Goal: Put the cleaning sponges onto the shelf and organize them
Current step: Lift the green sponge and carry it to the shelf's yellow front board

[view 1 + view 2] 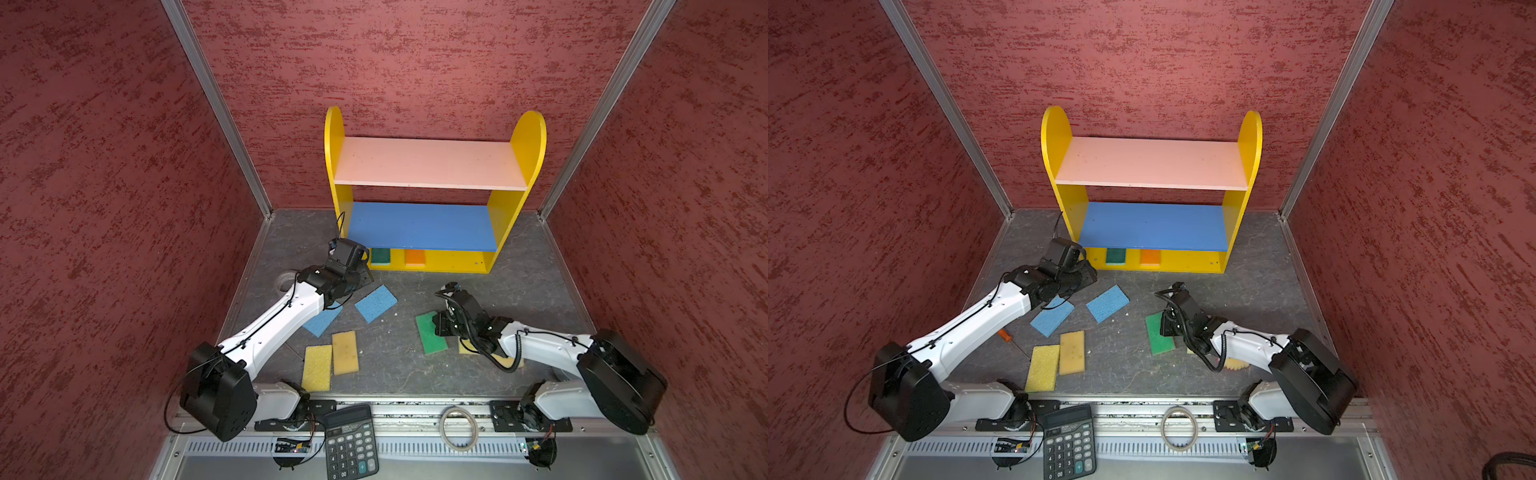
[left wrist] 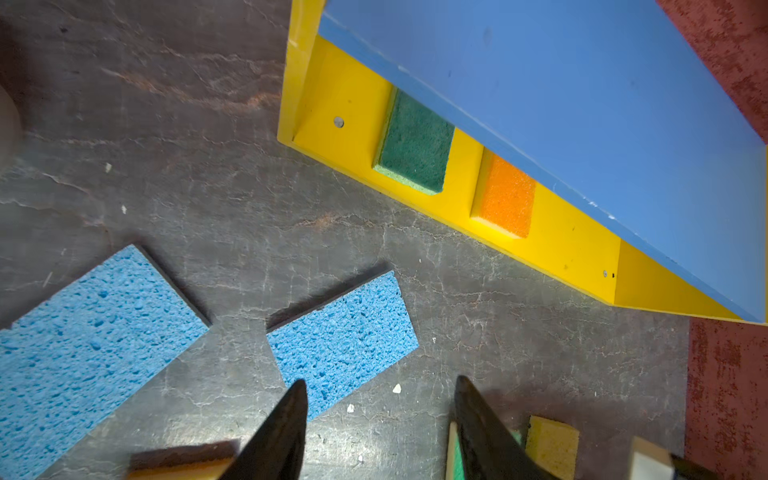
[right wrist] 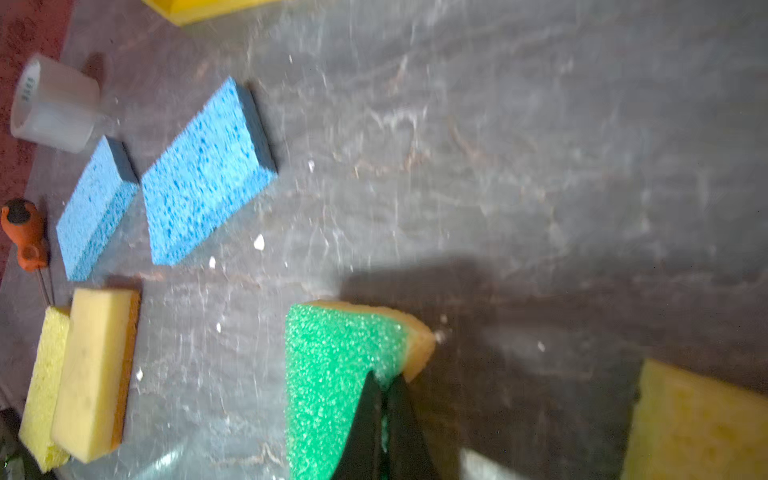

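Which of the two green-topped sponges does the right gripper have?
The green-topped sponge on the table, pinched at its edge by the right gripper. The other green sponge sits on the shelf's bottom board, untouched.

Robot test cell, lab-type setting. Red textured wall panels (image 1: 104,166) in aluminium framing (image 1: 218,108) box in a grey tabletop (image 1: 519,291). Left arm (image 1: 282,316) and right arm (image 1: 540,345) sit mounted on a metal rail (image 1: 407,419).

Right claw (image 1: 439,328) over green sponge (image 1: 428,341), well apart from shelf (image 1: 428,162).
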Controlling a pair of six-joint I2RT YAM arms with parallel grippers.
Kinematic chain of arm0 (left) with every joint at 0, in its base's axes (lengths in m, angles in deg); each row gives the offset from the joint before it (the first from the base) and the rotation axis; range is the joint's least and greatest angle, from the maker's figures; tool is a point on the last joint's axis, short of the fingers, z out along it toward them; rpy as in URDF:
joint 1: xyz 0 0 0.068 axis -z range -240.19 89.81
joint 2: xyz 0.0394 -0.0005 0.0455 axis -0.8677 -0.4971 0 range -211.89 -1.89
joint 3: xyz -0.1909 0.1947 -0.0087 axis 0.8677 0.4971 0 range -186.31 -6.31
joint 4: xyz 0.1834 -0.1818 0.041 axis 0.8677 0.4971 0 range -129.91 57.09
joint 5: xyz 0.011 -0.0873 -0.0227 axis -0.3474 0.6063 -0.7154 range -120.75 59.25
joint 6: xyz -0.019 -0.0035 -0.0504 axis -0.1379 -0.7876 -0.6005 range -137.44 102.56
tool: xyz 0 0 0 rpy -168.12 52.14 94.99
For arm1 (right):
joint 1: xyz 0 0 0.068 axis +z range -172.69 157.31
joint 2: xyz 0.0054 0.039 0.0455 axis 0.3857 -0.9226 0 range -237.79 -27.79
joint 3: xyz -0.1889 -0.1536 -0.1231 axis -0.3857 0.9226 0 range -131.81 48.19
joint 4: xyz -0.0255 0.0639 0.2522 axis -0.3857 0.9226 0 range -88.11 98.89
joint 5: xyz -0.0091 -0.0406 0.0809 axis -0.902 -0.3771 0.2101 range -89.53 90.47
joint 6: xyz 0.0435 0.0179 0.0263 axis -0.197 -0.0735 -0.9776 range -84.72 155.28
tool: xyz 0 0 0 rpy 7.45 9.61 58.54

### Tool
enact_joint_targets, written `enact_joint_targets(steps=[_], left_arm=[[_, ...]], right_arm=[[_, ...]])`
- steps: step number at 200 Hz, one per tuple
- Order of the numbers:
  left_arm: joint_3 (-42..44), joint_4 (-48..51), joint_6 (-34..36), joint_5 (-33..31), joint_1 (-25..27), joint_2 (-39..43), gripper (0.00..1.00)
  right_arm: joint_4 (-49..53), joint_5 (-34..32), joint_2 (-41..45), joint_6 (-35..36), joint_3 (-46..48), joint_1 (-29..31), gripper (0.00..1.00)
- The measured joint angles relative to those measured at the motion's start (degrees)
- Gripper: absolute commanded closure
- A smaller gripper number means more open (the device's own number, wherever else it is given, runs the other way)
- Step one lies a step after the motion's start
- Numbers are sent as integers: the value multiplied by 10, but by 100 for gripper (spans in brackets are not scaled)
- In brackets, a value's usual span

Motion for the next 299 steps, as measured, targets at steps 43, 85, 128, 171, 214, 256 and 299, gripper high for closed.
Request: enact_joint_targets(steps=[43,85,128,171,214,256,299], left_arm=[[35,-20,-2,23,-10,-8,44],[66,-34,-1,35,-22,-7,44],[113,-51,-3,46,-26,20,42],[134,-58,-7,52,-35,30,38],[135,-63,-9,55,-38,30,35],[143,-74,-18,63,-38,30,34],[144,-75,-19,64,-37,30,34]], right_arm=[[-12,-65,-34,49,-61,-59,100],[-62,-122,-94,83,-94,-118,100],[-139,-182,-160,116,-115,-137,95],[-150,-234,-199,112,-157,-140,62],[-137,-235,-134,74,-130,-137,56],[-138,-205,-45,-7,-57,-76,89],[-162,-146,-58,-97,22,-20,100]])
